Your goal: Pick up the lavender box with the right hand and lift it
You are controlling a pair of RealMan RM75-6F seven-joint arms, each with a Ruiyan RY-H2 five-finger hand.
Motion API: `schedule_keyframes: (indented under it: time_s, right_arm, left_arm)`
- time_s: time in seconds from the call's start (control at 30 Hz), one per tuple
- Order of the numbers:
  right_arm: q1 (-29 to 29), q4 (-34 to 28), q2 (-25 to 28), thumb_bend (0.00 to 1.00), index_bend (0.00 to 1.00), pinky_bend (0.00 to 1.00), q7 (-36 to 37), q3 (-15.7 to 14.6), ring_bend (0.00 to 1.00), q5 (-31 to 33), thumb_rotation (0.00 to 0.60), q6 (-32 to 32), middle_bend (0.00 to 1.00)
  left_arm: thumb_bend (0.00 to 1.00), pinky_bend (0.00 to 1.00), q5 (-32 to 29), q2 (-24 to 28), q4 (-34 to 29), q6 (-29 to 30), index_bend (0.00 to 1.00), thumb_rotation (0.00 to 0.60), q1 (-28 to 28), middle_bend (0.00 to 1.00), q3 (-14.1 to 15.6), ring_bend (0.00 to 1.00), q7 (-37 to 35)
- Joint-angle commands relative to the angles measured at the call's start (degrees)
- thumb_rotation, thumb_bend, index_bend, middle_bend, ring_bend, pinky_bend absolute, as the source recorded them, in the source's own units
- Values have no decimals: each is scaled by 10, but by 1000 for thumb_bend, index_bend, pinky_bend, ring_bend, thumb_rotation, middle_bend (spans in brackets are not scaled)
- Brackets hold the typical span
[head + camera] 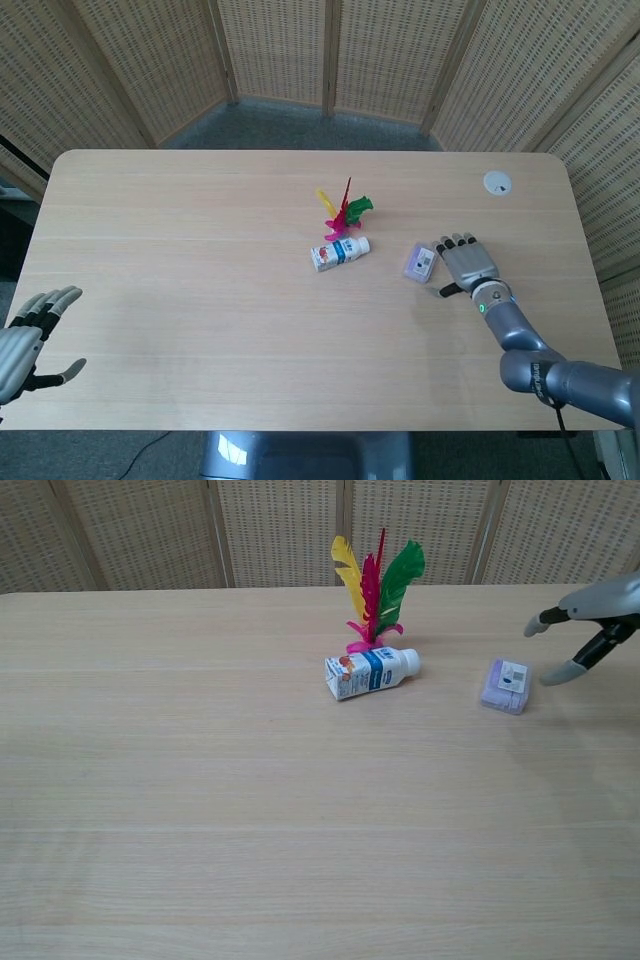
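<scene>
The lavender box (421, 262) (505, 685) lies flat on the table, right of the small bottle, with a white label on top. My right hand (467, 263) (590, 622) hovers just to the box's right with fingers spread, holding nothing and not touching the box. My left hand (25, 340) floats at the table's near left corner, fingers apart and empty; the chest view does not show it.
A small white bottle (340, 252) (370, 672) lies on its side left of the box. A feather shuttlecock (343, 212) (374, 585) stands behind it. A white round disc (497, 182) sits near the far right edge of the wooden table (200, 260).
</scene>
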Motion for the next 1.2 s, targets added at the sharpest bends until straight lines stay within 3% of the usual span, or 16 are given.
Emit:
schedule_keyframes:
  time_s: [0.03, 0.27, 0.83, 1.1, 1.2]
  right_arm:
    - [15, 66, -53, 265, 0, 0, 0, 14, 0, 25, 313, -34, 0]
    - [24, 146, -110, 218, 0, 0, -1, 17, 0, 35, 365, -63, 0]
    - [15, 251, -176, 182, 0, 0, 17, 33, 0, 37, 371, -96, 0]
    - [-7, 299, -211, 173, 0, 0, 44, 51, 0, 26, 596, -95, 0]
    - [-17, 313, -222, 171, 0, 0, 57, 58, 63, 12, 600, -94, 63]
  left_arm:
    - [320, 0, -2, 0, 1, -3, 0, 600, -1, 0, -1, 0, 0]
    - [319, 0, -11, -1, 3, -8, 0, 600, -3, 0, -3, 0, 0]
    - [318, 0, -16, 2, -4, -5, 0, 600, 0, 0, -4, 0, 8]
    - [318, 0, -15, 6, -9, 2, 0, 600, 5, 0, -3, 0, 12]
    - [317, 0, -14, 8, -10, 6, 0, 600, 8, 0, -2, 0, 12]
